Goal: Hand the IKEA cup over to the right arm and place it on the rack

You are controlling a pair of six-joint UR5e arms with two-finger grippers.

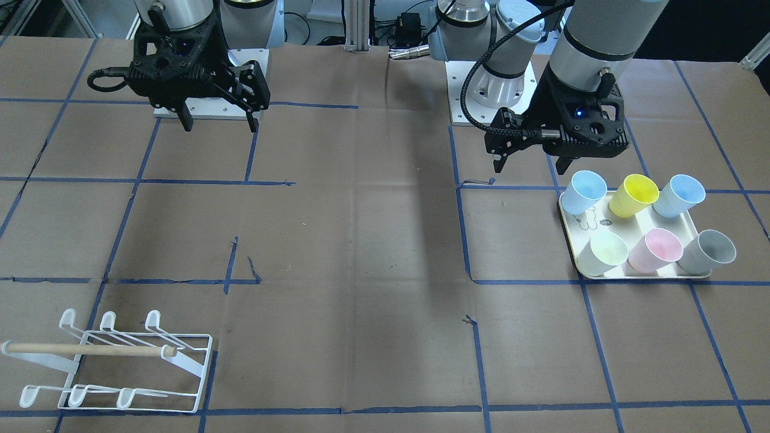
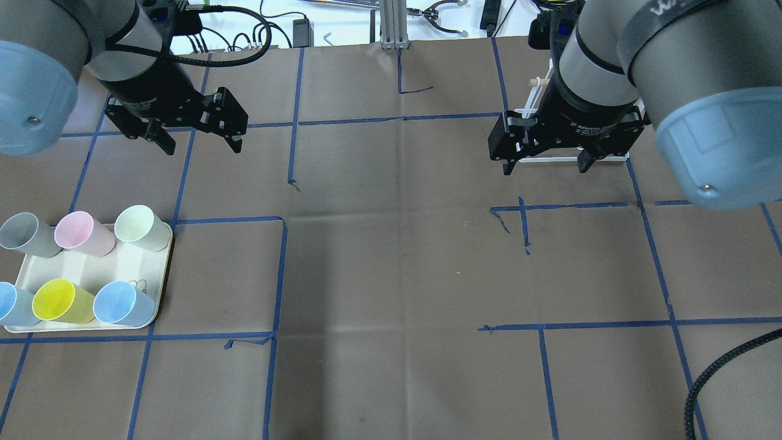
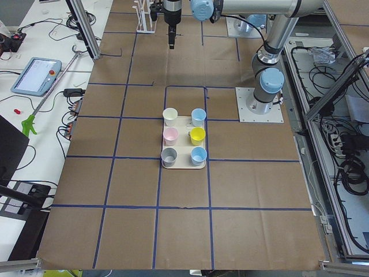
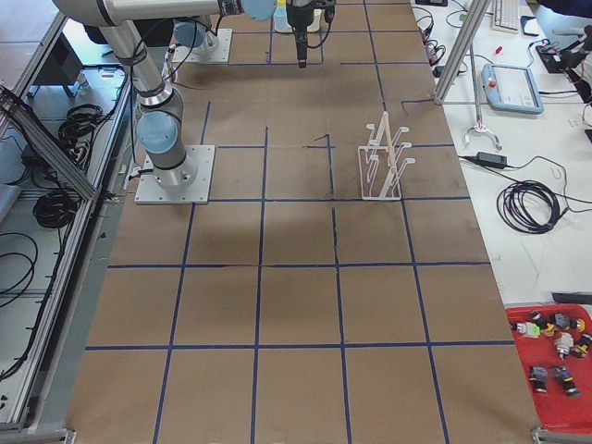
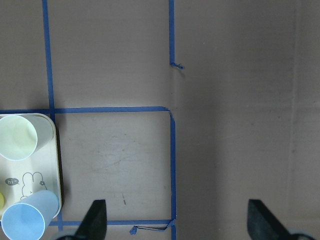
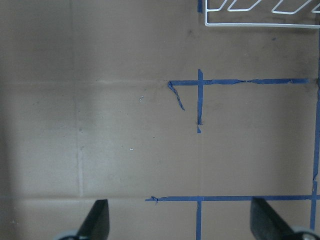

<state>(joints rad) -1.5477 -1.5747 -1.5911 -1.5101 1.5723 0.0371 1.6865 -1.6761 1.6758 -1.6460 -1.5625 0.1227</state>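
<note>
Bench point(image 2: 391, 275) holding cups, tray and rack, two arms above.
Left end effector point(image 2: 201, 143): released, holding nothing, hovering just beyond the far edge of the cream tray point(image 1: 586, 222). Right end effector point(image 2: 545, 165): likewise released, hovering at the near side of the white rack point(image 1: 90, 349) (far right of bench). Six IKEA cups point(image 1: 656, 249): mouths up on tray, left side, two rows of three, none gripped.

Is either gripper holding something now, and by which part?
Nothing is held: the black two-finger left gripper and right gripper are both open and empty.
</note>
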